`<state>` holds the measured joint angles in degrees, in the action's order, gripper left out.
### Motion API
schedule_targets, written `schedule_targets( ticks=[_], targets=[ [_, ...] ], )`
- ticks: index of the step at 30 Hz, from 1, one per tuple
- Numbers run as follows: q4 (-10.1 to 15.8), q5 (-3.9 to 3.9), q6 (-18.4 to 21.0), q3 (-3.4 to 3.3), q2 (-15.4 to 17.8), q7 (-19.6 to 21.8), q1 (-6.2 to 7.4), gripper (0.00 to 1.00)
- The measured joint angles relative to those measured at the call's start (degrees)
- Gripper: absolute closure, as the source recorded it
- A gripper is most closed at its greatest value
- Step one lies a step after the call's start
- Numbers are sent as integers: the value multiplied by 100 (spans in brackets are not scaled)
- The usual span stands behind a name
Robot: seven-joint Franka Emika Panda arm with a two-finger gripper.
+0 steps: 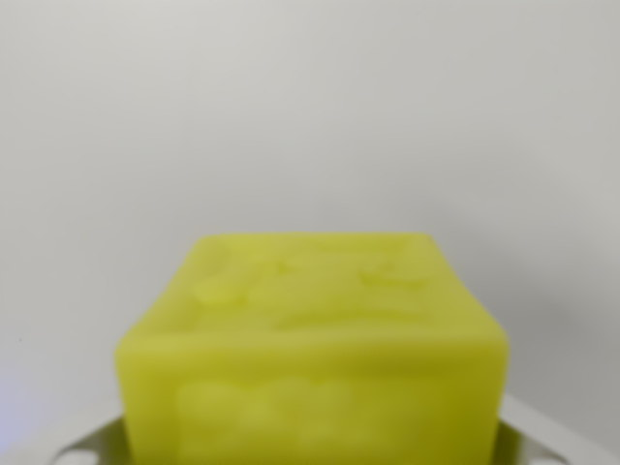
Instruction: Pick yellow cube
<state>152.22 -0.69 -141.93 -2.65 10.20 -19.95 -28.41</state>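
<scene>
Jaws' state can't be told; pale gripper [310, 448] parts flank the cube [312, 354] at lower centre.
Before lifting, confirm a centred, even grip on both sides.

a: item one, yellow cube [312, 354], is showing bright yellow-green all over, with blurred raised marks in the same colour on top and front.
b: item two, the fingers [557, 438], are showing pale grey-white at both lower corners.
a: the backdrop [310, 107] is reading plain light grey, unpatterned.
</scene>
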Motion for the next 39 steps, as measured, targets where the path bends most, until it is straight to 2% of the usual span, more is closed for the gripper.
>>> schedule_targets(
  ticks=[39],
  targets=[
    [-365,-31,1122,1,758,26,5,100]
  ],
)
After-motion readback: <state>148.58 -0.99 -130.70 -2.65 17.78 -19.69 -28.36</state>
